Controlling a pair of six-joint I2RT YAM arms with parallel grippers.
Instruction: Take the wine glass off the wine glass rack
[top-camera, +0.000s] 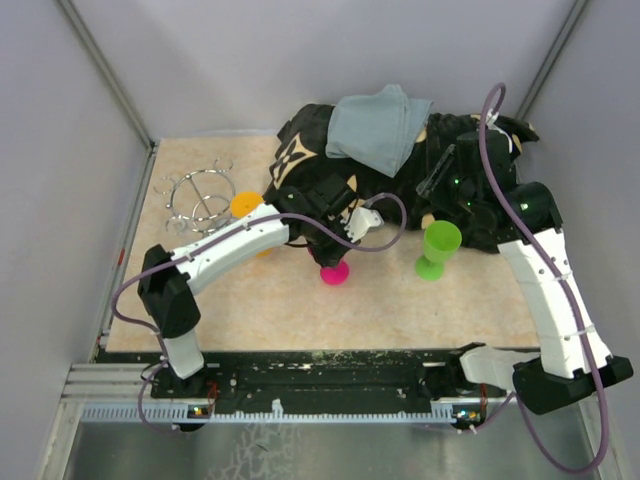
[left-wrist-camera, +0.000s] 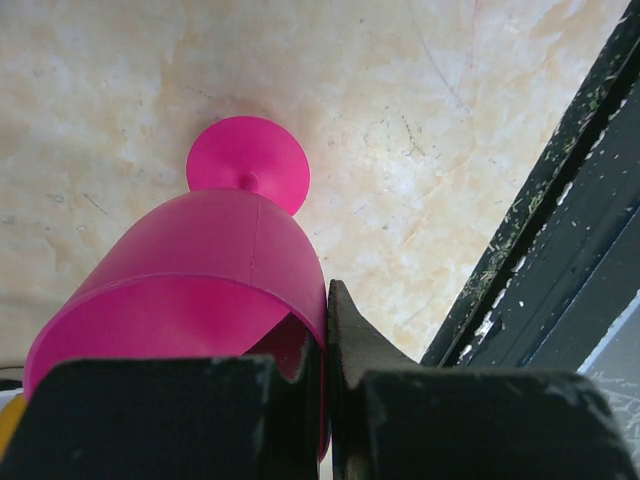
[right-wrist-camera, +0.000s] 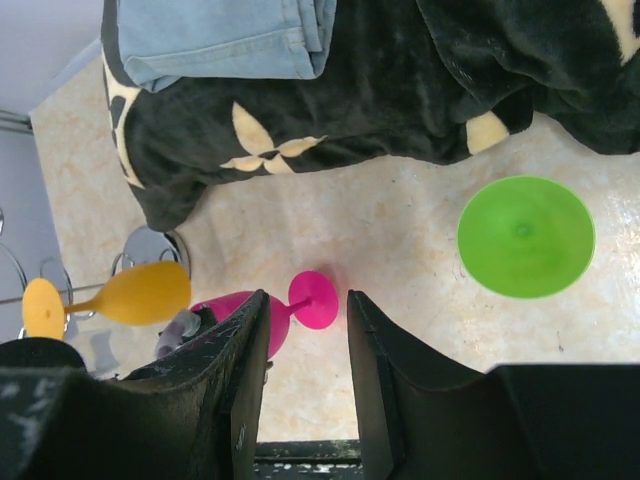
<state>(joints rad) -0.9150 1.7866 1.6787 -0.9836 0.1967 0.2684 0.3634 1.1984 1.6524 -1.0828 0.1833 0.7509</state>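
Three wine glasses, one wire rack (top-camera: 200, 200). The left gripper (left-wrist-camera: 328, 305) pinches the rim of the pink wine glass (left-wrist-camera: 200, 260), which is tilted and clear of the rack. The orange glass (top-camera: 245, 204) is at the rack's edge, and the green glass (top-camera: 438, 245) stands apart. The right gripper (right-wrist-camera: 307, 298) hangs parted and empty.

Three plastic wine glasses are showing: one pink wine glass (top-camera: 335, 272), one orange wine glass (top-camera: 245, 204) and one green wine glass (top-camera: 438, 247). One chrome wine glass rack (top-camera: 198, 198), one black patterned blanket (top-camera: 320, 150) and one folded denim garment (top-camera: 375, 128) are sitting alongside.
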